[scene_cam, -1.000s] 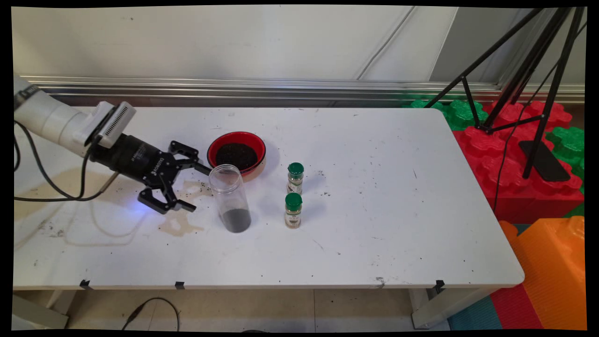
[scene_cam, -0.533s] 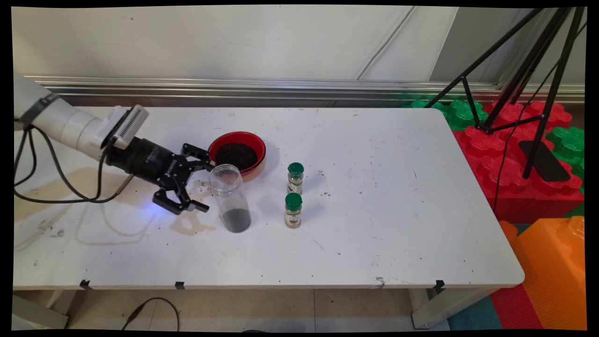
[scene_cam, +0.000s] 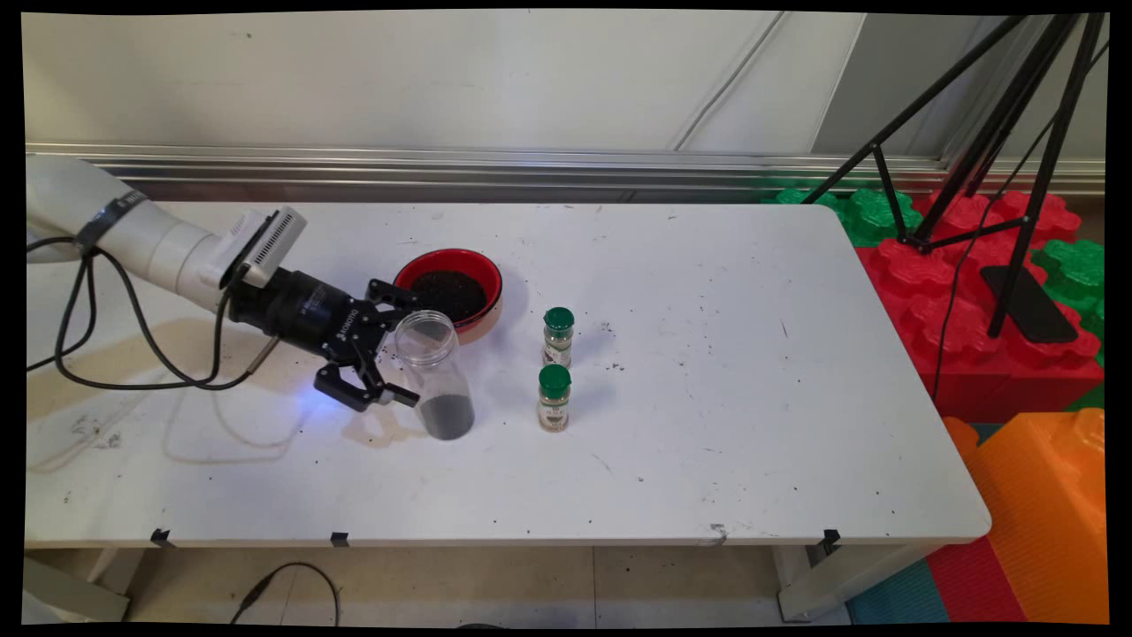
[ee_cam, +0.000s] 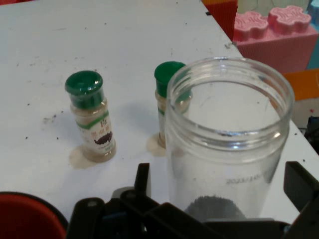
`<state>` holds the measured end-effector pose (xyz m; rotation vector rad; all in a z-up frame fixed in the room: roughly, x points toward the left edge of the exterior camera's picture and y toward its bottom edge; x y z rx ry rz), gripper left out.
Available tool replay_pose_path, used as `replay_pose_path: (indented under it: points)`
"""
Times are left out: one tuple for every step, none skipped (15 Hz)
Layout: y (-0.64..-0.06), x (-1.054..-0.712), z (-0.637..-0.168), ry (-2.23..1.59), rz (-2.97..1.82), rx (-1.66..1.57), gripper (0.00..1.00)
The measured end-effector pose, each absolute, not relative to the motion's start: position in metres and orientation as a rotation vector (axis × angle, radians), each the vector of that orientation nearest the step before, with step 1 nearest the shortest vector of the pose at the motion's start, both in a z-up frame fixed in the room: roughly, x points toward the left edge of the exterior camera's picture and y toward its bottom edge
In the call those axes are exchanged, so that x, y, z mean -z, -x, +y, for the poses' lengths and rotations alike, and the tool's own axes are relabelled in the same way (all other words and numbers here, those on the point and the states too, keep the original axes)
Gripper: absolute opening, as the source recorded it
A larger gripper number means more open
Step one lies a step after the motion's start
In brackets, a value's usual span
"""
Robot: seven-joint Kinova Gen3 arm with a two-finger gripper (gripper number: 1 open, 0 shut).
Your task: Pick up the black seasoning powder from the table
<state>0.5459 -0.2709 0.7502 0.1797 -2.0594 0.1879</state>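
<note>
Jar, clear plastic, lidless, stands upright on the white table, left of centre, with a layer of dark powder at its bottom. Main view: the gripper reaches in low from the left, tilted forward and down; its jaws are spread wide, one finger behind the jar near its rim, the other in front near its lower half, so the jar sits between them. Contact with either finger cannot be told. Just behind the jar is a red bowl holding dark grounds. To the jar's right, apart from it, two small spice bottles with green caps stand upright: far spice bottle and near spice bottle. Surface: white, scuffed, brownish stains and ring marks at the left, dark specks scattered about. Black cables hang from the arm. Room: pale wall with a metal rail behind the table; at right, red, green and orange foam blocks and a black tripod.

Hand view: jar fills the right half, open mouth up, between the two fingers. Both bottles stand beyond it, one clear, the other partly hidden by the jar. Red bowl rim at lower left. Pink block past the table edge.
</note>
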Motion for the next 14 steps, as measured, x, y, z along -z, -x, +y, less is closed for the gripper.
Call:
replay_pose_path:
  points:
    - [-0.544, -0.748, -0.272, -0.181, -2.055, -0.186, 1.00]
    - [-0.542, -0.746, -0.273, -0.181, -2.051, -0.185, 1.00]
    - [-0.541, -0.745, -0.274, -0.181, -2.049, -0.185, 1.00]
    - [-0.539, -0.744, -0.275, -0.184, -2.045, -0.185, 1.00]
    - [-0.538, -0.742, -0.276, -0.185, -2.041, -0.185, 1.00]
    - [-0.536, -0.741, -0.277, -0.185, -2.037, -0.185, 1.00]
    - [-0.534, -0.740, -0.277, -0.185, -2.034, -0.184, 1.00]
    - [-0.532, -0.738, -0.278, -0.184, -2.030, -0.183, 1.00]
    - [-0.530, -0.738, -0.278, -0.184, -2.028, -0.181, 1.00]
    - [-0.529, -0.737, -0.278, -0.183, -2.025, -0.180, 1.00]
    - [-0.527, -0.736, -0.278, -0.183, -2.023, -0.179, 1.00]
    - [-0.526, -0.735, -0.278, -0.183, -2.020, -0.179, 1.00]
    - [-0.525, -0.735, -0.278, -0.182, -2.019, -0.178, 1.00]
    - [-0.524, -0.734, -0.278, -0.181, -2.017, -0.178, 1.00]
